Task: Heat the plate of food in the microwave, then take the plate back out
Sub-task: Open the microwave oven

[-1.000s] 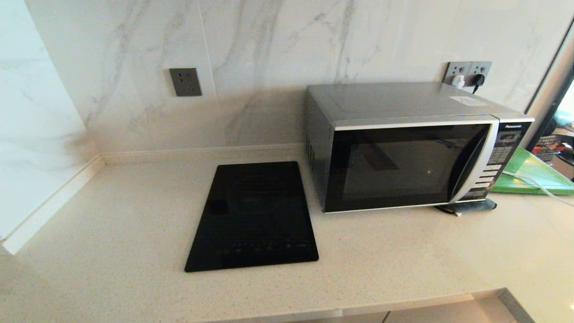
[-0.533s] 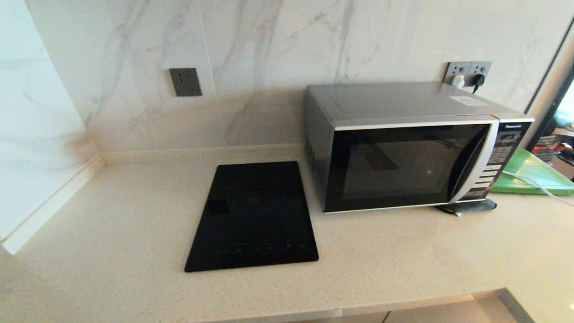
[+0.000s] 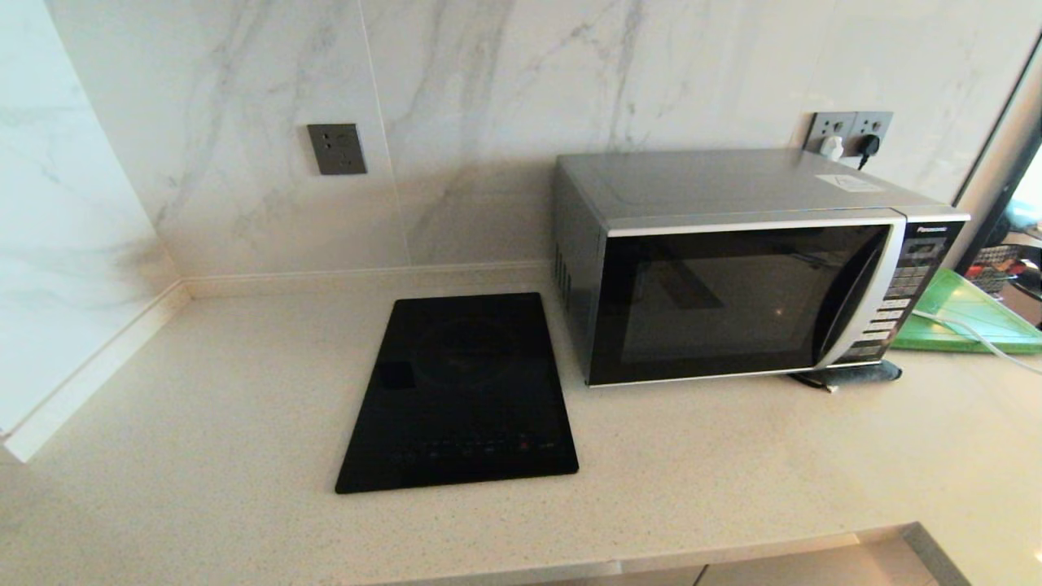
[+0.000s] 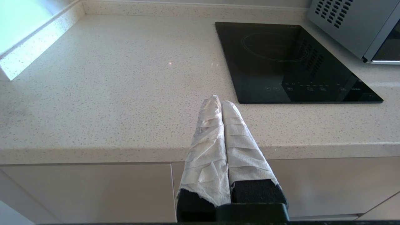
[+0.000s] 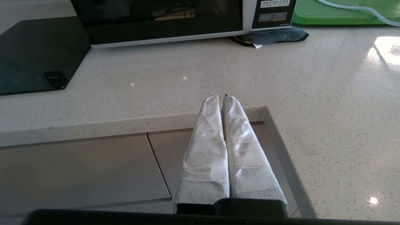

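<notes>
Both my left hand (image 4: 221, 101) and right hand (image 5: 221, 97) hang pressed together, empty, at the surface (image 3: 733, 456) edge. Microwave (image 3: 733, 268) sits right of frame, door closed; its curved handle (image 3: 855, 301) looks rigid, my grip point. No plate visible.

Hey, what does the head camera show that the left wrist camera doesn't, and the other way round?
Only the head view: the microwave's closed door and button panel, the wall sockets, the green board, a dark cloth.

Only the left wrist view: the left tool, shut and empty, in front of the counter's edge, and the cabinet fronts.

Both: the cooktop, the counter, the microwave's vented side. Neither shows a plate.
</notes>
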Motion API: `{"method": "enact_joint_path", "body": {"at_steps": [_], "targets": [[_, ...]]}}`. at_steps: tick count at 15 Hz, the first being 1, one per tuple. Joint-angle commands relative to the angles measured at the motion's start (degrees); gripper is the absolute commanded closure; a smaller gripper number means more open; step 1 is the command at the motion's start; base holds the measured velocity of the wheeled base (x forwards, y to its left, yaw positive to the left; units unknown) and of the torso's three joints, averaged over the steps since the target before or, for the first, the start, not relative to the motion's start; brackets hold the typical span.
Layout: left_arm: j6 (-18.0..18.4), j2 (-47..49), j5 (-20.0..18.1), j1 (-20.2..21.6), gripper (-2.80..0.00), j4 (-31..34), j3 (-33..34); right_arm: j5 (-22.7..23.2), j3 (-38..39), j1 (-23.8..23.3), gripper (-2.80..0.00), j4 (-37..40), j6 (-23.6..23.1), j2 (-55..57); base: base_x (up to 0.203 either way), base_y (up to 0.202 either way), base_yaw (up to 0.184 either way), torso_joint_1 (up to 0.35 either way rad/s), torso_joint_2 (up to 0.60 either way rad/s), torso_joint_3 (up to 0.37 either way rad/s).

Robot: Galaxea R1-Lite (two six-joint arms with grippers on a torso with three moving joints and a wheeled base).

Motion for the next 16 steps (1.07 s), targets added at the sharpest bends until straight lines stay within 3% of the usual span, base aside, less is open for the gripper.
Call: {"method": "enact_joint_path", "body": {"at_steps": [1, 16], "targets": [[-0.06, 0.09, 0.05, 0.02, 0.00, -0.05, 0.00, -0.01, 0.09, 0.04, 0.00, 0.00, 0.03, 0.07, 0.000, 0.000, 0.000, 0.000, 0.00, 0.000], [-0.06, 0.04, 0.05, 0.02, 0.00, -0.05, 0.00, -0.01, 0.09, 0.02, 0.00, 0.00, 0.03, 0.07, 0.000, 0.000, 0.000, 0.000, 0.00, 0.000]]}}
